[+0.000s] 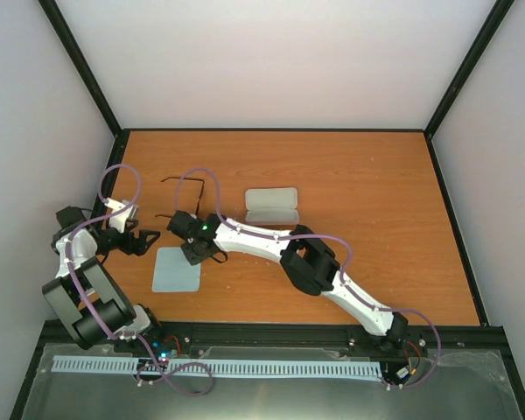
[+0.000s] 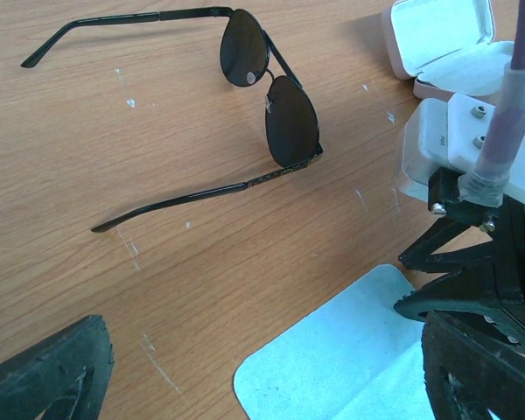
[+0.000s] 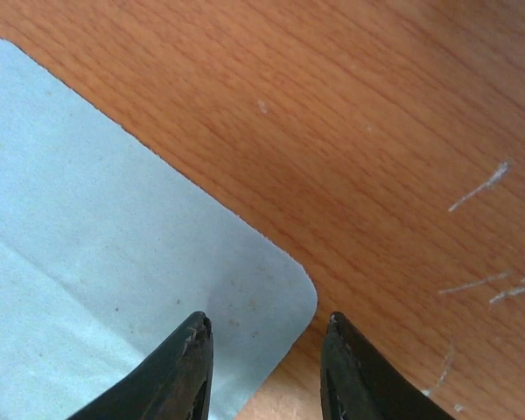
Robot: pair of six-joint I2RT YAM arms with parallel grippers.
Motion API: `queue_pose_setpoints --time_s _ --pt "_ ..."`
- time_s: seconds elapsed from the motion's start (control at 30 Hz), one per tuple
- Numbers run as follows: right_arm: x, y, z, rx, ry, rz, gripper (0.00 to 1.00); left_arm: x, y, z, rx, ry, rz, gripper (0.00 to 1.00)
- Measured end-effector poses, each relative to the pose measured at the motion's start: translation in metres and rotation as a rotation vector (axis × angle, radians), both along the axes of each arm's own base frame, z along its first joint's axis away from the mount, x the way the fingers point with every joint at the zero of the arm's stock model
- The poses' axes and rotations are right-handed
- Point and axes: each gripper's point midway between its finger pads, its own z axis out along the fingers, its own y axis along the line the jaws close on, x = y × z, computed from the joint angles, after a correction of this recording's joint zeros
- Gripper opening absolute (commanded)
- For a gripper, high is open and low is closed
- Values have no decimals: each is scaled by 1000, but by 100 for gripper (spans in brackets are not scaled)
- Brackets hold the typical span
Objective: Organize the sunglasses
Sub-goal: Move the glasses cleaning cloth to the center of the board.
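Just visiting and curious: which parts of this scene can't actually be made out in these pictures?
Top view: the lenses of the sunglasses are too small and thin to make out; only the thin dark frame shows.
Left wrist view: the pink case is cut by the top edge and partly behind the right arm.
Right wrist view: only part of the cloth shows below the right gripper; the rest is out of frame.

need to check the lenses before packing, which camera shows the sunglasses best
Left wrist: the sunglasses lie whole, both lenses and both open arms clear. Top external shows them small and thin, partly behind the right arm. Right wrist shows only cloth and table.
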Motion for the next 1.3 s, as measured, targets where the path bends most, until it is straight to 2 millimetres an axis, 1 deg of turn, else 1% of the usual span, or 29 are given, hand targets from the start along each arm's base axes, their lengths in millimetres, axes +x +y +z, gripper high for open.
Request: queue_pose_setpoints --time_s 0.07,0.2,0.23,0.27,0.4,0.6,0.67,0.73,0.87,0.97,1.07,1.13,1.2,1.23,1.27,1.3 --pt "1 2 0 1 0 0 27 1 1 0 3 -5 0 95" --pt "0 4 -1 -2 4 -4 7 2 2 1 7 -10 1 95" --pt "-1 4 -2 -1 7 -6 4 2 2 1 7 -10 1 95" --pt "-2 4 -2 -1 7 -4 3 2 2 1 7 -11 2 95" --pt "-3 5 -2 -3 12 -8 3 3 2 1 6 -13 2 93" --pt "0 2 -2 -10 -10 -23 3 3 1 0 4 -14 -1 88" --pt "1 -4 -2 -20 -24 -32 3 1 0 -1 4 -14 -2 85" --pt "2 -16 -2 -45 -32 -43 3 -2 -4 -3 0 -11 -5 84" --pt "5 -40 1 -78 -39 -67 3 -8 -14 -11 -4 5 -27 82" --pt "14 -54 6 -83 -46 -85 3 -10 -28 -18 8 20 -69 75" --pt "26 -60 7 -74 -57 -92 3 -10 -47 -24 32 32 -129 70" --pt "32 -65 4 -74 -57 -90 3 -8 -57 -27 54 35 -162 67" --pt "36 -70 -2 -80 -48 -87 3 -5 -63 -29 71 35 -181 62" --pt "38 -71 -3 -78 -45 -85 3 -4 -64 -30 77 38 -186 57" --pt "41 -71 -2 -72 -47 -82 3 -2 -64 -33 82 45 -185 54" --pt "43 -71 -2 -64 -44 -79 3 -1 -63 -37 87 55 -180 52"
